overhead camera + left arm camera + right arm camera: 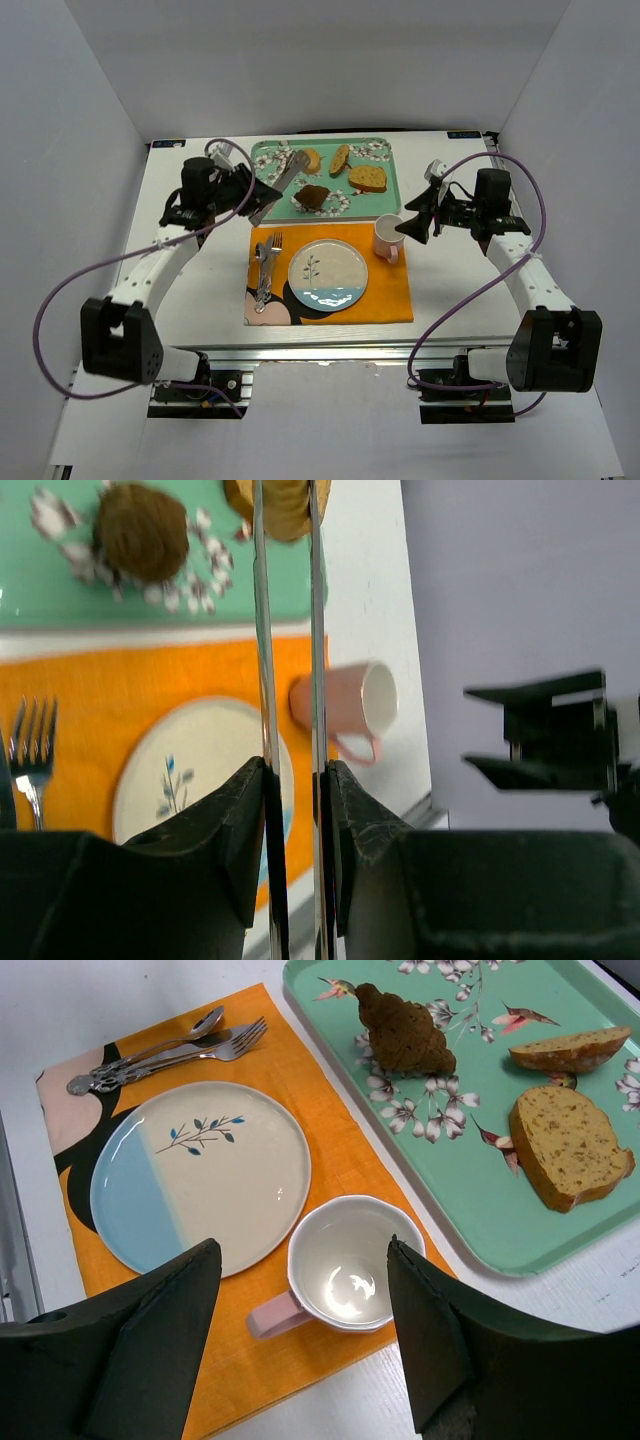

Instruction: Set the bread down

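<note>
Left gripper (295,775) clamped on tongs (263,630); right gripper (300,1250) apart, idle.
Carrying step: tong tips straddle bread (288,505). Next: move to plate (345,262), lower, release.

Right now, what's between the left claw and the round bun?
Metal tongs, clamped in the left gripper, reach the bread; the left wrist view shows it.

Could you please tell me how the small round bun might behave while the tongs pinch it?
The bun looks small and bready, so probably light and squashable under firm pinching. Its smooth dome may let it slip or roll between the narrow blades of the tongs. On the flat tray, a push would likely slide it.
</note>
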